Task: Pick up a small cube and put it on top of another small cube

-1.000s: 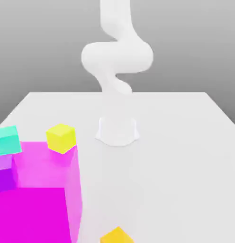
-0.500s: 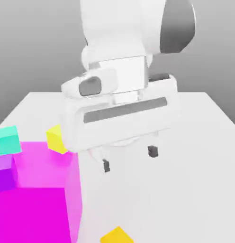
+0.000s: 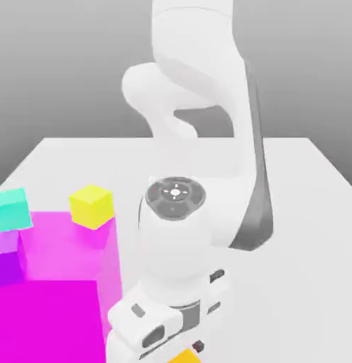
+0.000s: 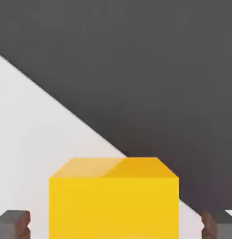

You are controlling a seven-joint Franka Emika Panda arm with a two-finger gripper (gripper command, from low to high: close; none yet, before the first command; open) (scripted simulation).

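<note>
magenta block (image 3: 58,312) | front, exterior view's left | white table (image 3: 306,213) | under it

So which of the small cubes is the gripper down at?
The orange-yellow cube at the table's near edge, sitting between the gripper fingertips; the lemon-yellow and teal cubes sit far off.

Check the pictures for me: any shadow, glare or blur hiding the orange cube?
Hand view: orange cube evenly lit and crisp, top face half shaded, no glare. Exterior view: soft flat light, no glare, no hard shadows; the arm covers most of the cube, leaving a corner at the bottom edge.
</note>
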